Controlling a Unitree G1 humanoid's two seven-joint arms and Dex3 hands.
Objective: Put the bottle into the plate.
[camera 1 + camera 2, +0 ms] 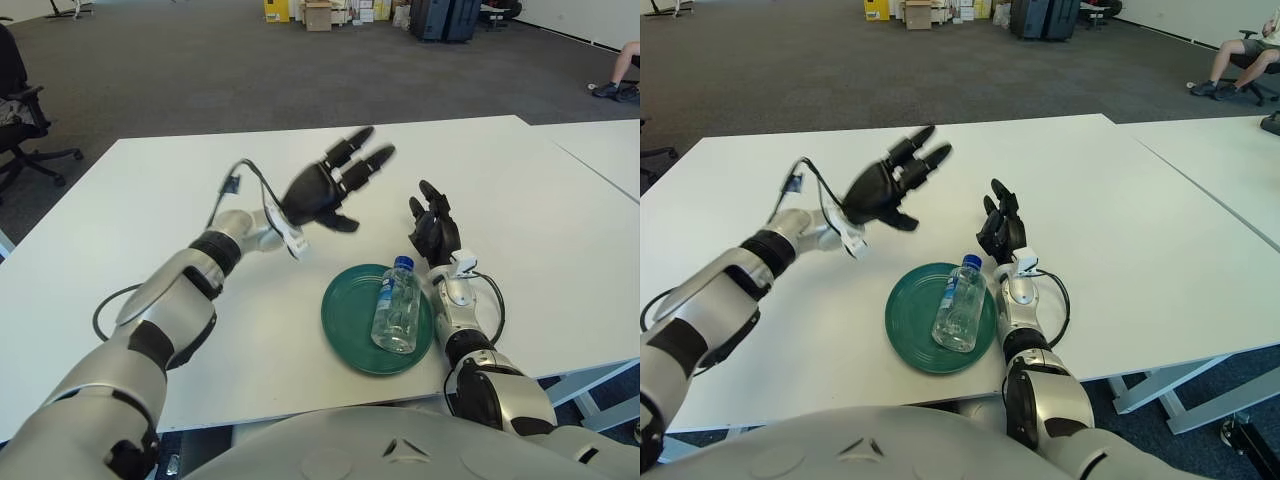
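Note:
A clear plastic bottle (396, 311) with a blue cap lies on its side in the dark green plate (345, 318), cap pointing away from me. My left hand (335, 182) is raised above the table, up and to the left of the plate, fingers spread and holding nothing. My right hand (432, 226) shows just beyond the plate's right rim, near the bottle cap, fingers relaxed and empty.
The plate sits near the front edge of a white table (150, 210). A second white table (600, 140) stands to the right. A black office chair (20, 120) is at the far left, and a seated person (1230, 60) is at the far right.

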